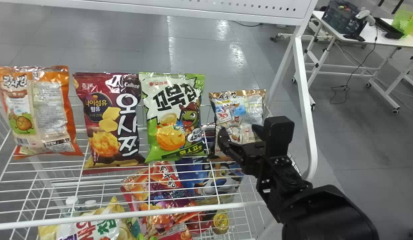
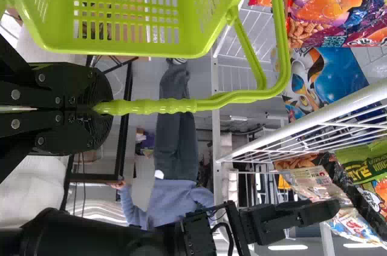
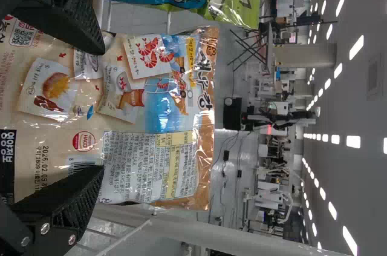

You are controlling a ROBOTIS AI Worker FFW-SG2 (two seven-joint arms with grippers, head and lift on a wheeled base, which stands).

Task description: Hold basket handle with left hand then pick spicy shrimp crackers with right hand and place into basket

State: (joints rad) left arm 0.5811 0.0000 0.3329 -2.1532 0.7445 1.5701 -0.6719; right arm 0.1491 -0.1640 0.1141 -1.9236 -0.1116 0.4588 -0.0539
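green plastic is seen in the left gripper [image 2: 104,108], by which the handle [image 2: 160,106] of the basket [image 2: 63,51] is gripped, its fingers closed around the ribbed bar. the basket is hung near the rack [image 1: 126,215]. the crackers [image 1: 238,111] are placed upright on the upper shelf of the rack, at the right end of a row of four bags, and are thus outside the basket. the right gripper [image 1: 239,129] is held in front of them with its fingers spread wide, one towards each side edge of the bag; whether the packet is touched by either finger cannot be told. by the right wrist view, a beige packet with a brown top band is made out between and beyond the two black fingers, its small printed pictures and text panel turned to the camera. to the left of the crackers, in the same row, the green bag [image 1: 173,130], the maroon bag [image 1: 106,133] and the orange bag [image 1: 49,113] are stood, each apart from the next. on the level below, the red bag [image 1: 159,186] is laid beside the blue bag [image 1: 193,176], and the yellow bag [image 1: 119,230] is lodged nearer the front. beyond the rack, off to the right, a dark crate [image 1: 340,18] is set on a white table [image 1: 403,40].
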